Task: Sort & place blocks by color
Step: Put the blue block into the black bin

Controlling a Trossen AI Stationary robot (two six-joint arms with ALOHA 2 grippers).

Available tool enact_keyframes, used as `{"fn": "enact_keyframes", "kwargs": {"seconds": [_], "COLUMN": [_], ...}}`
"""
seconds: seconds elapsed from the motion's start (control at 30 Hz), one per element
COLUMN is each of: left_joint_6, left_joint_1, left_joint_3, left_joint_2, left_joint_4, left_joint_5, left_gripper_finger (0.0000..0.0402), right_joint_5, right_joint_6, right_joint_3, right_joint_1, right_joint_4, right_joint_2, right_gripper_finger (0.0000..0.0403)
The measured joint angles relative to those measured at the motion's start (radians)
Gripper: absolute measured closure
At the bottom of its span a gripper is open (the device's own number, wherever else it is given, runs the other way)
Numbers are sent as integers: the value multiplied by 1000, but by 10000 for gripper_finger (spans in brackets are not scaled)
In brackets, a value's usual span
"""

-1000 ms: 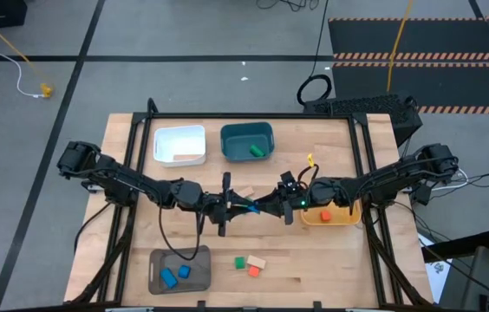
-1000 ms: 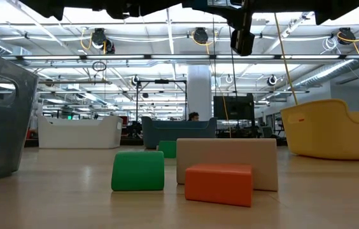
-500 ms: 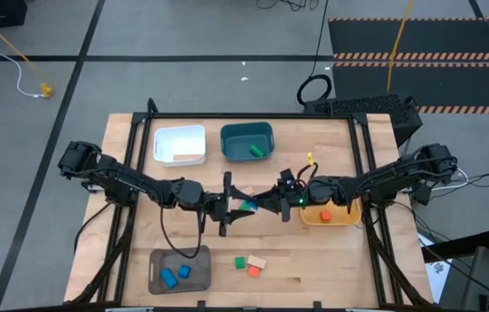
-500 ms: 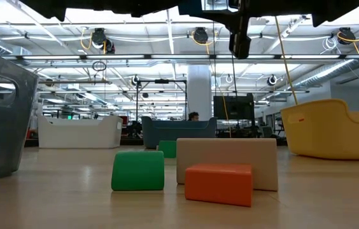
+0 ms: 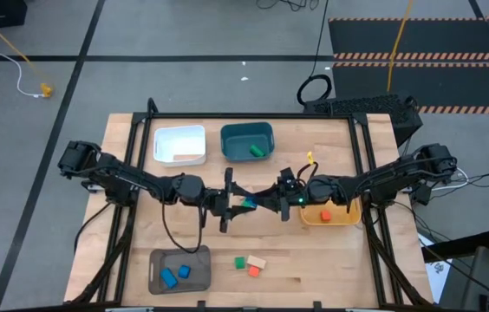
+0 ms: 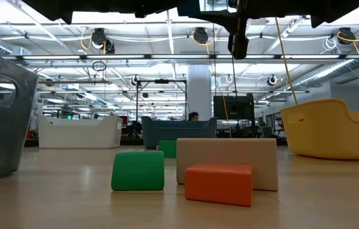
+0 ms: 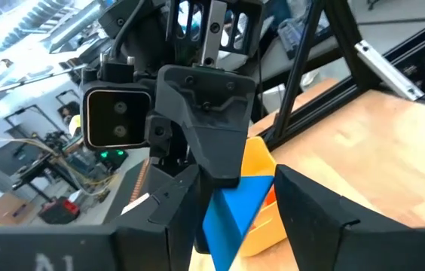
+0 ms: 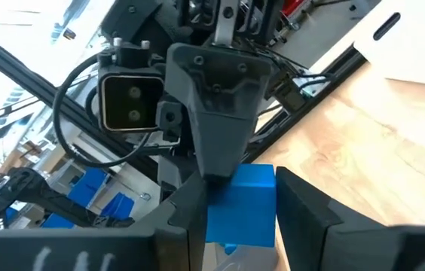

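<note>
A blue block (image 5: 246, 205) hangs in the air over mid-table, between my two grippers, which meet tip to tip. My left gripper (image 5: 238, 204) reaches in from the table's left and my right gripper (image 5: 256, 205) from its right; both are shut on the block. A green block (image 5: 239, 262), a tan block (image 5: 257, 261) and a red-orange block (image 5: 253, 271) lie on the table near its front edge. The low view shows them close up: the green block (image 6: 138, 170), the tan block (image 6: 227, 162) and the red-orange block (image 6: 219, 183). My left gripper pinches the blue block (image 7: 235, 214) between its two fingers, coming at it level from the table's left. The block is lifted clear of the table and sits tilted. My right gripper's finger (image 7: 212, 135) lies on the block's far end. My right gripper pinches the blue block by two opposite faces (image 8: 241, 207) between its two fingers, coming at it level from the table's right. The block is clear of the table. My left gripper's finger (image 8: 220, 128) meets the block's far end from the other side.
At the back stand a white bin (image 5: 179, 145) and a teal bin (image 5: 247, 141) holding a green block. A yellow bin (image 5: 342, 218) at the right holds an orange block. A grey bin (image 5: 162, 260) at the front left holds two blue blocks.
</note>
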Motion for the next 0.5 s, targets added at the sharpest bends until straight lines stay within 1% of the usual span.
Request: {"fn": "enact_keyframes", "kwargs": {"seconds": [0.23,0.37,0.5], "left_joint_6": [-21,-20,4], "left_joint_1": [5,4,4], "left_joint_3": [0,0,0], "left_joint_2": [-1,-1,-2], "left_joint_4": [-8,-15,-32], "left_joint_5": [11,11,12], "left_gripper_finger": [257,260,260], "right_joint_5": [0,-1,-7], "right_joint_6": [-22,-23,18], "right_joint_3": [-1,-2,-2], "right_joint_1": [0,0,-3], "right_joint_4": [9,17,16], "right_joint_2": [0,0,0], "right_gripper_finger": [294,294,294]}}
